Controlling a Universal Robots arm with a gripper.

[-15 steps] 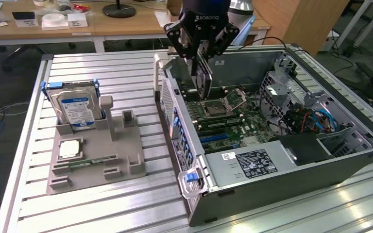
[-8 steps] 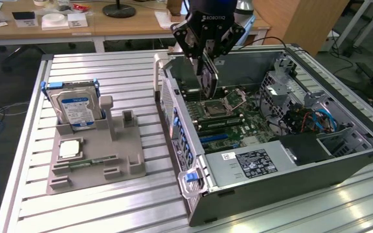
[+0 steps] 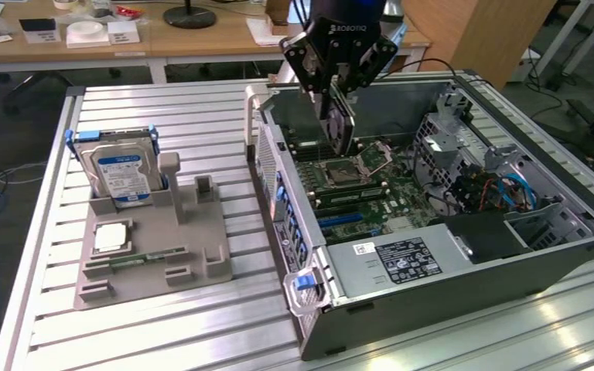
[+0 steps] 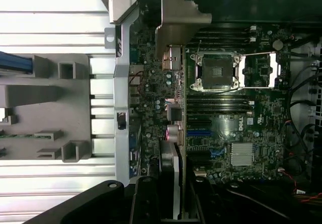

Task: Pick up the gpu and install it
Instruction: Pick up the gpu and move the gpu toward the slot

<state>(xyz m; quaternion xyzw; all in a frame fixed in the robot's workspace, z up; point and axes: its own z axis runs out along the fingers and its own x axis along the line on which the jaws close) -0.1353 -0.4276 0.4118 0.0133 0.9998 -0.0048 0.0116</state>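
Exterior view: the gripper pinches the gpu by its upper edge. The card hangs upright, edge down, at about 12 o'clock from the processor socket inside the open computer case. I think this pose doesn't suit a slot yet. At 9 o'clock from the case, a grey holder keeps the hard drive.

Wrist view: the gpu appears edge-on between the gripper's fingers, over the motherboard, with its bracket near the rear wall.

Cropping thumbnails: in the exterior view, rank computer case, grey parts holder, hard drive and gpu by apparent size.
Largest first:
computer case
grey parts holder
hard drive
gpu, seen nearly edge-on, so its rank is unsure
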